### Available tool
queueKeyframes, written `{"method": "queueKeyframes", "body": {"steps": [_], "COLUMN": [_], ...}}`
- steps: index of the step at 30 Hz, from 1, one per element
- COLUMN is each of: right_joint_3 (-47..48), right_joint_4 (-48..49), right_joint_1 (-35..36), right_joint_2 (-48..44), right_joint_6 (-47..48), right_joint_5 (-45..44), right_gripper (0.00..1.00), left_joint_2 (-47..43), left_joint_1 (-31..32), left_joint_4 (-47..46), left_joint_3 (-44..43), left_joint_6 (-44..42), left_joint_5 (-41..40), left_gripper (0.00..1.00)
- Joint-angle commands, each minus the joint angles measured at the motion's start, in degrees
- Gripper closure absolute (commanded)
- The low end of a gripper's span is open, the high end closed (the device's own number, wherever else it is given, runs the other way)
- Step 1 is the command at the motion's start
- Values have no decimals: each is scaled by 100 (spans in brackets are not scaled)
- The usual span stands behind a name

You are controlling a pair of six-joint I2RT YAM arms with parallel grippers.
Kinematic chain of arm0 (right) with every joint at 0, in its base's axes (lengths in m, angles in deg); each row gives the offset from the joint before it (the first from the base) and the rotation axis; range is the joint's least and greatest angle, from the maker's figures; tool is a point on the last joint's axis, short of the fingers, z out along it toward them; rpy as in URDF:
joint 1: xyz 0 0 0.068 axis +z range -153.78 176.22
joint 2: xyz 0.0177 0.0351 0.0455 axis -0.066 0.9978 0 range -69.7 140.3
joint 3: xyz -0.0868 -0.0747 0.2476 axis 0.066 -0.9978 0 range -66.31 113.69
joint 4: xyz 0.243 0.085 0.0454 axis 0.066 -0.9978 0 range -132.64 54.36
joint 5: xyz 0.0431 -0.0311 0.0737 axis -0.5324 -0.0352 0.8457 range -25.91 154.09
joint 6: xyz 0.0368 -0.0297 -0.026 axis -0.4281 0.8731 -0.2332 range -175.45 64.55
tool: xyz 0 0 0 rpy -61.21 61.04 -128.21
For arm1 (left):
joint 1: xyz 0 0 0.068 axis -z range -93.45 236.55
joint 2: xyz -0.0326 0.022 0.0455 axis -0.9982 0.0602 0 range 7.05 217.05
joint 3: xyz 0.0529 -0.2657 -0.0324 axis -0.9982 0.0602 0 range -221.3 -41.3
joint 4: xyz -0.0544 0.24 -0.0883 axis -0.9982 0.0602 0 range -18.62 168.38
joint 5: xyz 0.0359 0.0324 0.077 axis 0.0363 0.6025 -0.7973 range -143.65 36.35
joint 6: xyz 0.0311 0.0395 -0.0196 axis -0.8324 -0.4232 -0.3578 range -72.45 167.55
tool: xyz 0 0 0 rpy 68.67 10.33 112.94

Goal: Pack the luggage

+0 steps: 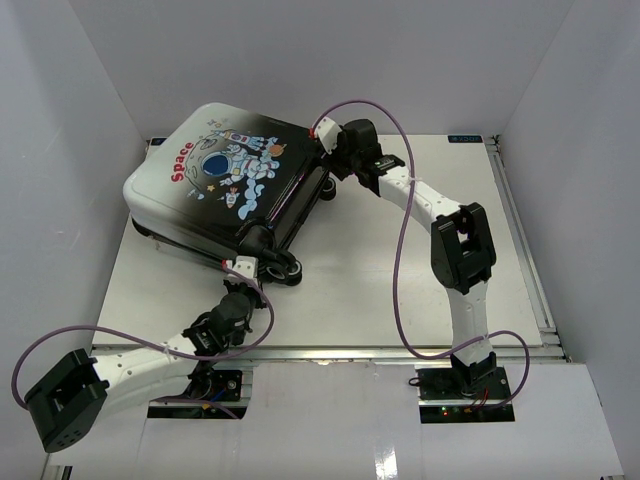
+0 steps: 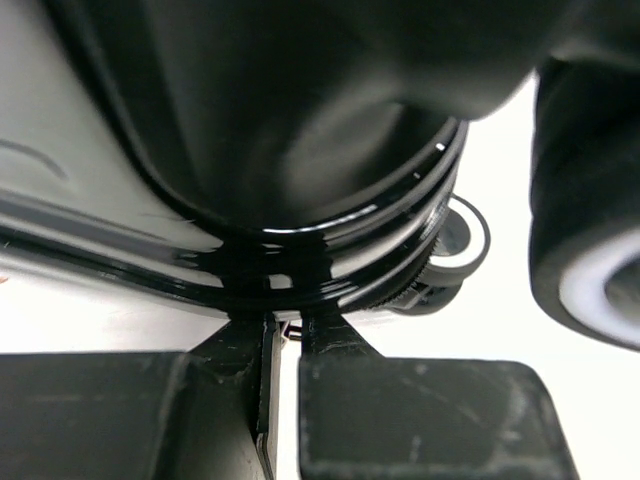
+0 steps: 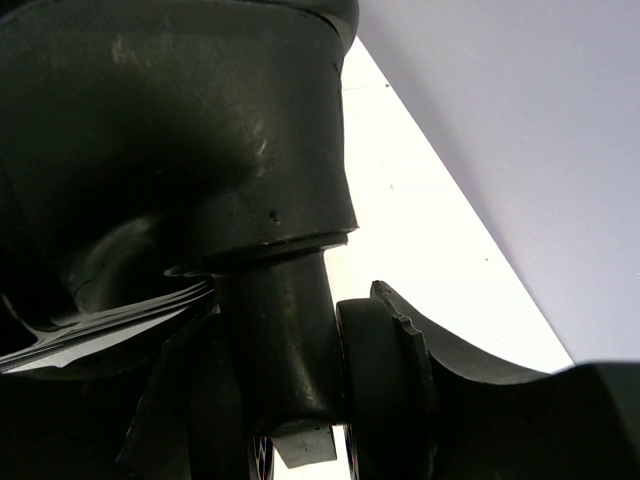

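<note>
pinching luggage [image 1: 215,175] zipper rim, left jaws nearly closed; right jaws half-spread, seemingly clamping luggage wheel corner.

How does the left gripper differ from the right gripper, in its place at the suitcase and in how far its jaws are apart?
The left gripper is at the near corner of the luggage; the right gripper is at its far right corner. The left gripper's jaws are almost together; the right gripper's jaws stand wider, around a black post of the case. Both are at the edge of the closed luggage.
</note>
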Motion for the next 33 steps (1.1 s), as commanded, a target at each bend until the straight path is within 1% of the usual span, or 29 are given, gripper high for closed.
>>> {"method": "queueKeyframes", "body": {"steps": [1,8,13,17,23,26,30,33], "right_joint_3": [754,1346,1357,1497,1046,1171,1497,1446], "right_joint_4": [1045,1036,1118,996,1216,1196,1041,1055], "right_joint_1": [686,709,765,805,914,886,836,805], "right_joint_2": [-384,-169,-150,-64,-124,98,433,510], "right_joint_6": [-1042,-1262,-1323,-1453,-1535,-1534,-1576,-1709], "right_joint_5": [486,472,495,620,154,-67,-95,-7], "right_gripper": [92,92,92,92,92,92,92,92], "left_joint_2": [-31,368,546,902,998,978,1060,1430], "left_joint_1": [576,711,723,723,732,732,732,732], "left_joint_4": [-2025,-1928,-2014,-2156,-2593,-2815,-2960,-3036], "left_joint_3": [-819,-1084,-1135,-1310,-1271,-1297,-1376,-1504], "left_joint_6": [-238,-433,-533,-660,-847,-929,-1036,-1036], "left_joint_5": [2280,2800,2857,2792,2468,2417,2401,2457], "left_gripper": [100,100,100,100,100,100,100,100]}}
